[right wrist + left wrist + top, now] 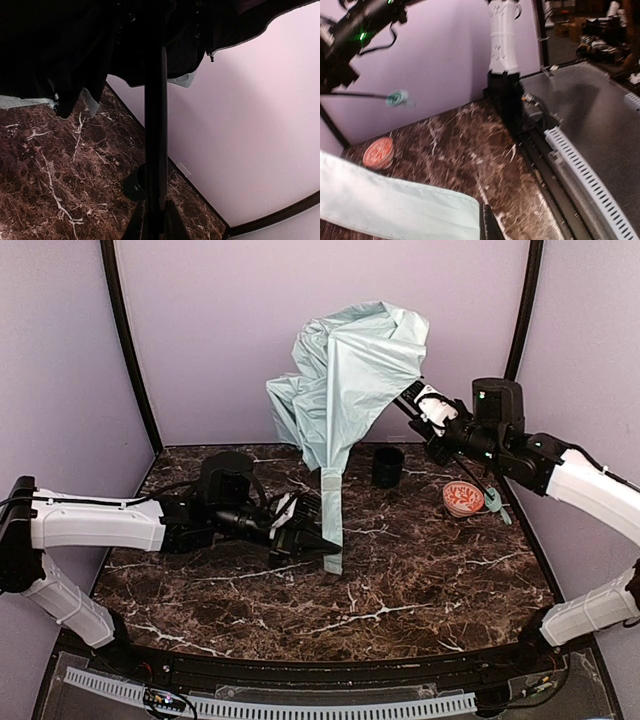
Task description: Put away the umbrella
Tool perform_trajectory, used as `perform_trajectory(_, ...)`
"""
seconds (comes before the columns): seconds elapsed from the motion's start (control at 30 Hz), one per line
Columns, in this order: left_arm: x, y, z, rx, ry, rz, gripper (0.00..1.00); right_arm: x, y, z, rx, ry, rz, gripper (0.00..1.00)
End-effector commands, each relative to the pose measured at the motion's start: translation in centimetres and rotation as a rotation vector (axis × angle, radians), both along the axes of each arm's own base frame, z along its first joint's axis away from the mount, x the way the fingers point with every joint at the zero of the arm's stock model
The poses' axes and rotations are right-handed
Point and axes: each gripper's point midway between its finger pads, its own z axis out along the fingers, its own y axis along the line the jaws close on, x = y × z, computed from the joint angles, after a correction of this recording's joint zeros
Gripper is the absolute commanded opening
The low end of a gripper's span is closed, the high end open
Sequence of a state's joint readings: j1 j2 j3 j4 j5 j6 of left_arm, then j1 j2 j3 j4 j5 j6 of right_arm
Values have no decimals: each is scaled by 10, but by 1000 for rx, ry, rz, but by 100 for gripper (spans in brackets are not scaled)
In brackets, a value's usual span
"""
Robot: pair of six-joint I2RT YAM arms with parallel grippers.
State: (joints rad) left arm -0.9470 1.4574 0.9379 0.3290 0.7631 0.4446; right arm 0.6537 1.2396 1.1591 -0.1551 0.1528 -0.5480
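Observation:
The umbrella (350, 370) is half open in the air at the back, its pale mint canopy bunched and drooping. My right gripper (432, 423) is shut on its thin black shaft (156, 125), with the fingers (175, 222) on either side of the shaft. The canopy's black underside (75, 45) fills the top of the right wrist view. The mint handle (499, 508) sticks out behind the gripper. A long mint fabric strap (331, 515) hangs in the air. My left gripper (322, 543) is shut on this strap (395, 205) well above the table.
A dark cup (388, 466) stands on the marble table behind the strap, also seen in the right wrist view (134, 183). A red patterned bowl (463, 499) sits at the right, under the handle. Purple walls enclose the back and both sides.

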Motion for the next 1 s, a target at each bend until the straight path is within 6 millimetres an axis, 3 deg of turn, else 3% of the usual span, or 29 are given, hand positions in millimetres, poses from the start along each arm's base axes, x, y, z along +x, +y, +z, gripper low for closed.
perform_trajectory(0.0, 40, 37, -57, 188, -77, 203, 0, -53, 15, 73, 158, -92, 284, 0)
perform_trajectory(0.1, 76, 62, -60, 182, -45, 310, 0, -85, 16, 60, 124, -37, 405, 0)
perform_trajectory(0.23, 111, 73, -67, 198, -122, 404, 0, -114, 16, 41, 88, 36, 512, 0)
perform_trajectory(0.4, 137, 80, -59, 127, -200, 433, 0, -128, 13, 6, 43, 120, 544, 0)
perform_trajectory(0.57, 154, 83, -49, 32, -405, 454, 0, -135, 2, -30, -9, 141, 523, 0)
perform_trajectory(0.6, 169, 89, -47, 29, -435, 488, 0, -136, 0, -39, -19, 142, 513, 0)
perform_trajectory(0.8, 213, 79, -63, 55, -564, 530, 0, -142, -6, -89, -105, 135, 472, 0)
perform_trajectory(0.97, 220, 60, -74, 1, -577, 457, 0, -154, 5, -123, -220, 62, 490, 0)
